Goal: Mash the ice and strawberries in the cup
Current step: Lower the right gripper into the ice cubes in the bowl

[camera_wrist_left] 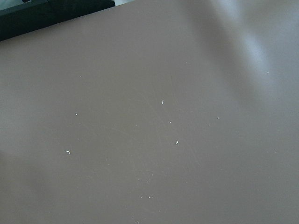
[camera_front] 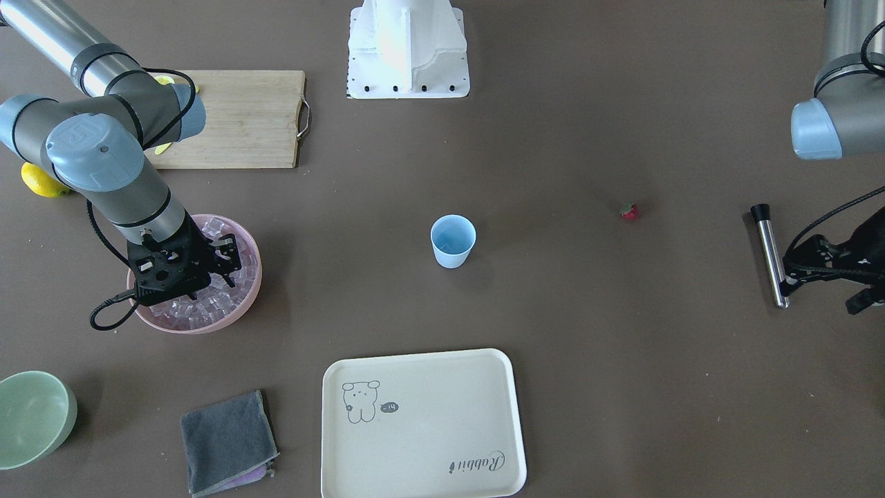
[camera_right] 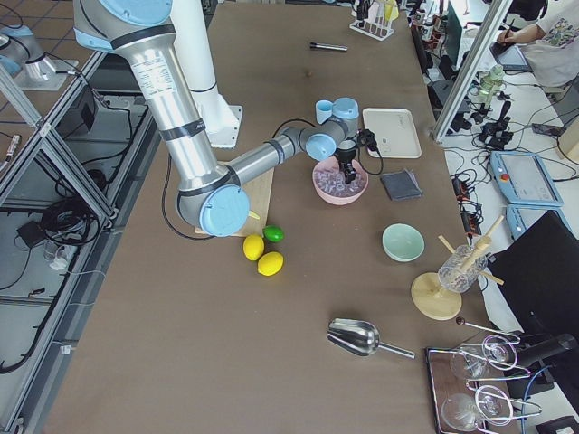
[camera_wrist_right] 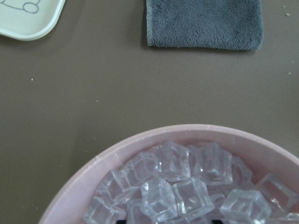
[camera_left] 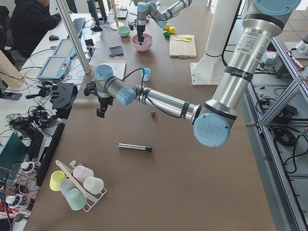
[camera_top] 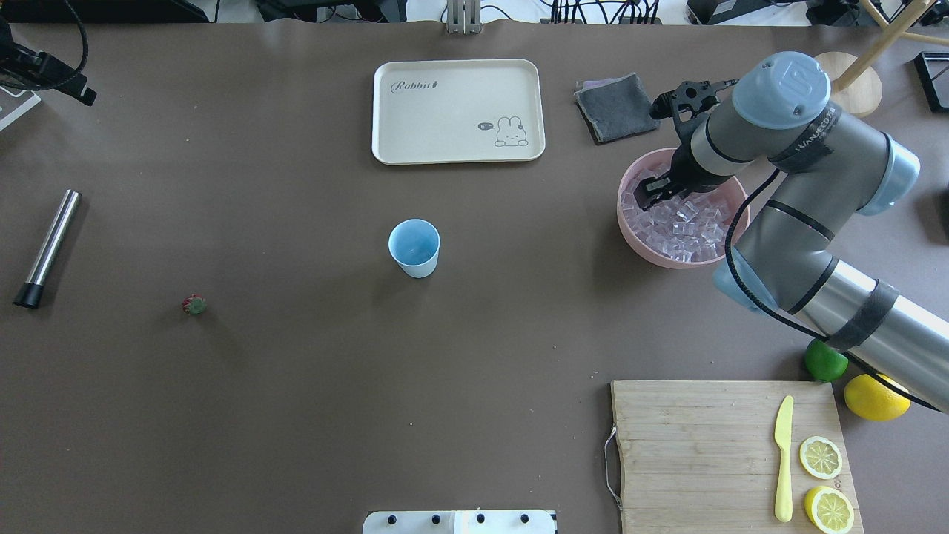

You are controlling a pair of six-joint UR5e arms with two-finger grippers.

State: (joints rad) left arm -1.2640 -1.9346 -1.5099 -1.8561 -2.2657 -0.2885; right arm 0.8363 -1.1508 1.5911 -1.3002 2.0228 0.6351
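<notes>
The right gripper (camera_top: 656, 191) dips into the pink bowl (camera_top: 629, 222). Its jaws look apart, I think, right on the ice (camera_wrist_right: 177, 186). The cup (camera_top: 414, 248) stands well away from them, and the strawberry (camera_top: 194, 305) is farther still. A tray (camera_top: 445, 111) near the jaws says "Rabbit". The jaws of the left gripper (camera_left: 100, 110) stand wide open.

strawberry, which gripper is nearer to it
Left. The left gripper hangs above bare table on the strawberry side, just past the metal rod. The right gripper is down in the pink bowl of ice, beyond the cup.
</notes>
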